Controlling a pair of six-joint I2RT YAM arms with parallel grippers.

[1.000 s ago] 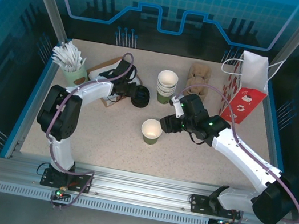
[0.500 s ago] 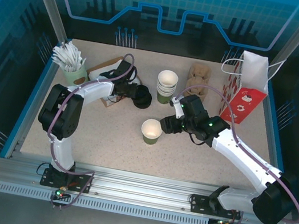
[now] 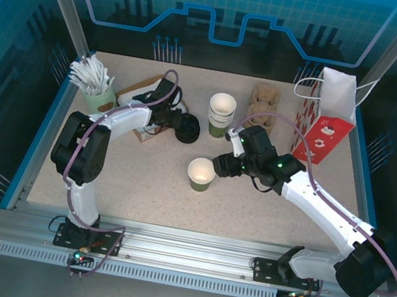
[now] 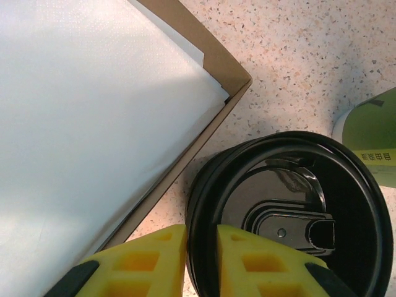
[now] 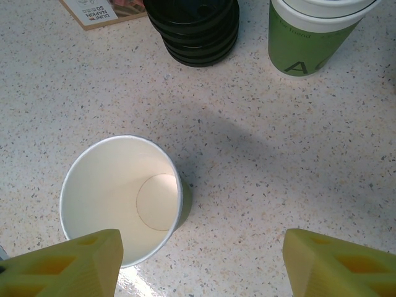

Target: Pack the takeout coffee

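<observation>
A lone green paper cup [image 3: 201,173] stands open-topped and lidless mid-table, its white inside empty [image 5: 120,198]. A lidded cup of takeout coffee is out of view. My right gripper [image 3: 220,164] hovers just right of this cup, open [image 5: 201,242], with the cup near its left finger. A pile of black lids [image 3: 187,128] sits left of the cup stack [image 5: 193,25]. My left gripper [image 3: 175,123] is part open around the rim of the top black lid [image 4: 291,216], one yellow finger inside the rim and one outside.
A stack of lidless green cups [image 3: 221,112] stands behind the lone cup. The brown napkin box [image 3: 141,92] lies against the lid pile's left side. A cardboard cup carrier [image 3: 264,98] and a red-and-white gift bag [image 3: 327,117] are at the back right. A cup of stirrers [image 3: 94,84] is far left.
</observation>
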